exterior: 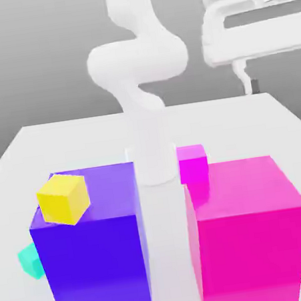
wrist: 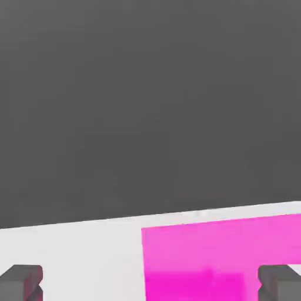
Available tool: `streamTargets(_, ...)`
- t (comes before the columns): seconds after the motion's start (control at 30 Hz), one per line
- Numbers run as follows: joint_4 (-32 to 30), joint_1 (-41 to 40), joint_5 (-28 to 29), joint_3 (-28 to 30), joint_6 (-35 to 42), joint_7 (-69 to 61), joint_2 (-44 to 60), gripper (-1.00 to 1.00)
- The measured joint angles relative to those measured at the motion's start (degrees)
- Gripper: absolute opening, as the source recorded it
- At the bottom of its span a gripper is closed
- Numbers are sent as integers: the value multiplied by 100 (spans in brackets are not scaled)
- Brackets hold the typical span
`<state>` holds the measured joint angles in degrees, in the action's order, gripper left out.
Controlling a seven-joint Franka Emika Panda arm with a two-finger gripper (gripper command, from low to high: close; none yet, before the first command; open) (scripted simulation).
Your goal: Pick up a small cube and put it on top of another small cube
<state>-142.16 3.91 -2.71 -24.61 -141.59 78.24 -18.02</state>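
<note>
Grey, featureless backdrop behind a white table (exterior: 57, 136), and I take the arm's white base column (exterior: 151, 160), standing mid-table, as my landmark. From the exterior view the biggest things are two large blocks in front of that column: a purple block (exterior: 95, 262) toward the exterior view's left of it and a magenta block (exterior: 249, 233) toward the exterior view's right, a bare strip of table between them.

Then the small ones. A yellow small cube (exterior: 64, 199) sits tilted on the purple block's top near its left front corner. A magenta small cube (exterior: 192, 163) is just beside the column on its right, on the big magenta block's top at its back left corner. A teal small cube (exterior: 30, 259) pokes out from behind the purple block, low and far left of the column.

My gripper (wrist: 150, 282) is spread as wide as it goes with nothing between the fingers (wrist: 23, 281); in the hand view magenta lies under it.

I judge the task barely begun: no cube grasped. Next I would pick one small cube, centre the spread fingers over it and descend square to its faces. No containers here to report.
</note>
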Motion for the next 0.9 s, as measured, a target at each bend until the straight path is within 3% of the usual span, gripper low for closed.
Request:
streamTargets(0.2,-492,151,714,-912,-500,1866,1123,0)
streamTargets(0.4,-1578,247,836,-930,-1820,3501,2011,0)
streamTargets(0.47,-1645,375,1396,-604,-2183,4054,2385,0)
streamTargets(0.63,-1423,1571,2944,954,-2943,5267,3406,0)
streamTargets(0.67,-1392,1703,3092,1119,-3026,5384,3515,-100)
streamTargets(0.9,-1401,1716,3052,1123,-3029,5353,3495,-100)
